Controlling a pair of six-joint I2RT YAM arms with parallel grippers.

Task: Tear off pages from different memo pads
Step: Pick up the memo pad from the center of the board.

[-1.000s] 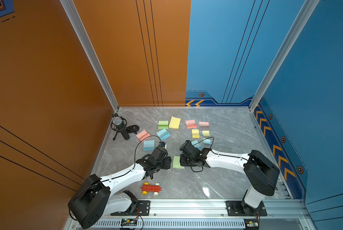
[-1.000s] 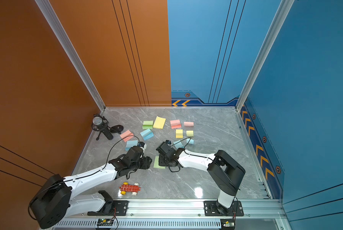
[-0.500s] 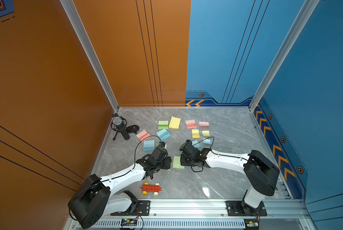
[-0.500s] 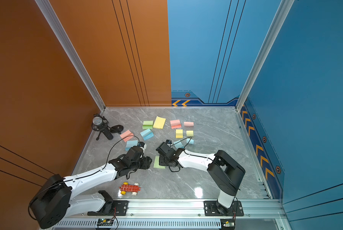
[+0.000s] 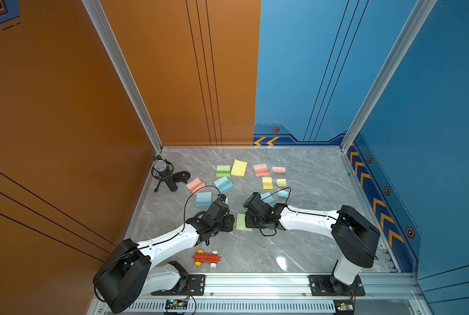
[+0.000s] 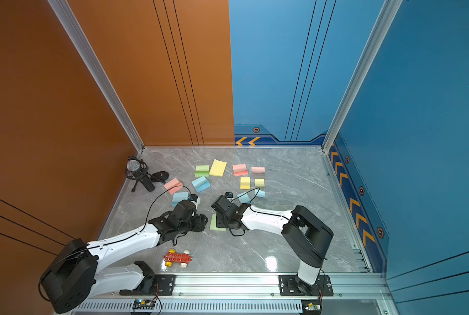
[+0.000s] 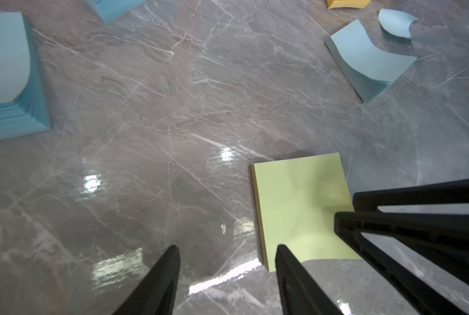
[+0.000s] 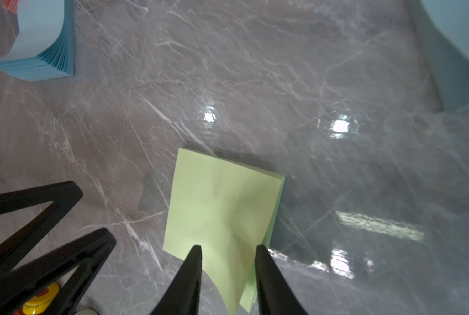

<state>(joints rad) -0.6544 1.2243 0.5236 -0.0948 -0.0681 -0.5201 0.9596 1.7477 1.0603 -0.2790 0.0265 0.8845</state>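
The green memo pad (image 5: 240,222) lies flat on the tabletop (image 5: 309,245) between the 2 arms, and it is the pad in work. Its top page (image 8: 227,268) curls up at the corner nearest the right wrist camera, but the rest lies flat on the block. I judge this tear begun and not finished.

Near it, on the right arm's side, 1 curled blue page (image 7: 397,23) lies loose just beside a small blue memo pad (image 7: 369,60), which reads as 1 tear already done. Further back, the other memo pads (image 5: 267,182) are spread out in yellow, green, pink and blue. In the top views I cannot tell which of the thinner pieces are single sheets, so how many pads are left is uncertain. It looks like several.

The jaws of the right gripper (image 8: 229,246) stand apart with a clear gap. 1 tip is over the top page and the other is at the pad's side edge, with the raised corner in the gap between them. As far as the right wrist view shows, the sheet is not pinched.

The jaws of the left gripper (image 7: 226,249) are spread wider and hold nothing. 1 tip overlaps the pad's near corner and the other is over bare tabletop just beside it. I cannot tell whether that tip presses the pad down.

A red toy car (image 5: 206,257) sits well apart, near the front rail.
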